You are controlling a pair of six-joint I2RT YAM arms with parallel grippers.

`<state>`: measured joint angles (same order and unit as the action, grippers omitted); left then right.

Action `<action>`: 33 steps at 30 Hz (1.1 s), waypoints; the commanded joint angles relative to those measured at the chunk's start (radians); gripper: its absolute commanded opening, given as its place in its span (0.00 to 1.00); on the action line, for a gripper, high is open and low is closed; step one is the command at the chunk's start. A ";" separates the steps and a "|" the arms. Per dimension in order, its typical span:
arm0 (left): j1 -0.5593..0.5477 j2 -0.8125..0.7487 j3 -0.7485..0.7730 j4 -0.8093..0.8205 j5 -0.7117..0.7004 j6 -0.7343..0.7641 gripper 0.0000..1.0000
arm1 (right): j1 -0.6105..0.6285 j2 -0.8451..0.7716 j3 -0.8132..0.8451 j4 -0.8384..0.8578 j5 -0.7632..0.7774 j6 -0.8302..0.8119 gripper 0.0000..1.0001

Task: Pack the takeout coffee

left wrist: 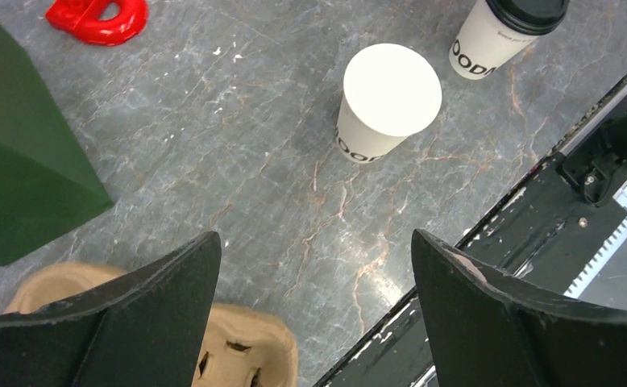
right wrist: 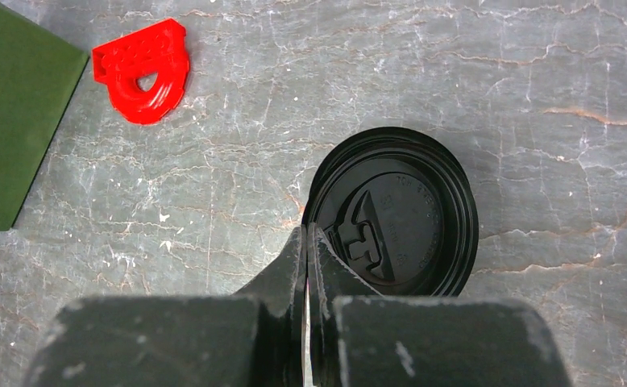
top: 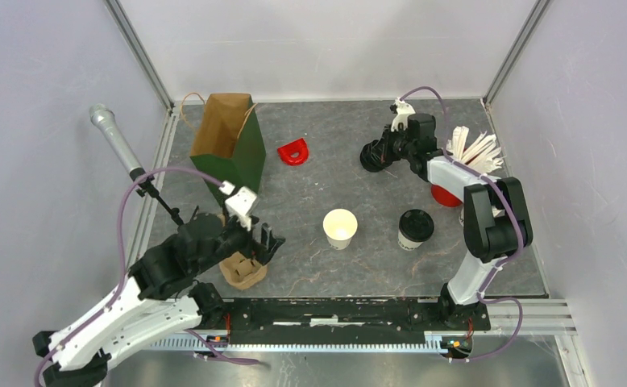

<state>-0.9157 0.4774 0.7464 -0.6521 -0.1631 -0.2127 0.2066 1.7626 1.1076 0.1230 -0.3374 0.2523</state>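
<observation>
The right gripper (right wrist: pixel 306 235) is fully closed, and its tips appear to pinch the rim of a loose round black plastic lid (right wrist: pixel 399 218) at the far side of the table, right of centre. Caution: a hold on so thin an edge may let the lid swivel or drop. Pressed down off-centre, it could tip the open cream paper cup (top: pixel 340 228), which stands unlidded mid-table. The finished takeout coffee, a cream-white paper cup with a black lid (top: pixel 416 228), stands just right of that cup, apart from it and not yet packed. The left gripper (left wrist: pixel 314 242) is spread wide and holds nothing. It hovers above the tan moulded-pulp cup carrier (top: pixel 242 272) at near left, and a low pass could shove the carrier (it looks very light). The right arm passes close to the red cup of white sticks (top: pixel 444 196), so a swing may topple it. The surface is a dark grey stone-patterned tabletop (top: pixel 326 185) with pale veins, hard and probably slick. Pale lilac wall panels (top: pixel 44 121) in metal framing enclose it, and a grey microphone on a stand (top: pixel 113 133) stands at left.
</observation>
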 commanded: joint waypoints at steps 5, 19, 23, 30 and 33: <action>0.001 0.481 0.403 0.144 0.015 -0.114 0.87 | 0.000 -0.049 0.000 0.031 -0.027 -0.068 0.00; 0.205 1.149 0.597 0.631 0.158 -0.479 0.62 | -0.001 -0.113 -0.076 0.094 -0.079 -0.157 0.00; 0.255 1.283 0.609 0.765 0.260 -0.541 0.64 | -0.001 -0.107 -0.082 0.110 -0.109 -0.155 0.00; 0.282 1.452 0.696 0.887 0.380 -0.529 0.65 | -0.001 -0.076 -0.065 0.100 -0.115 -0.170 0.00; 0.291 1.519 0.743 0.875 0.379 -0.539 0.64 | -0.001 -0.074 -0.063 0.096 -0.105 -0.180 0.00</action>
<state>-0.6304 1.9419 1.3960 0.1165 0.1623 -0.7185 0.2077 1.6863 1.0317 0.1802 -0.4370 0.1013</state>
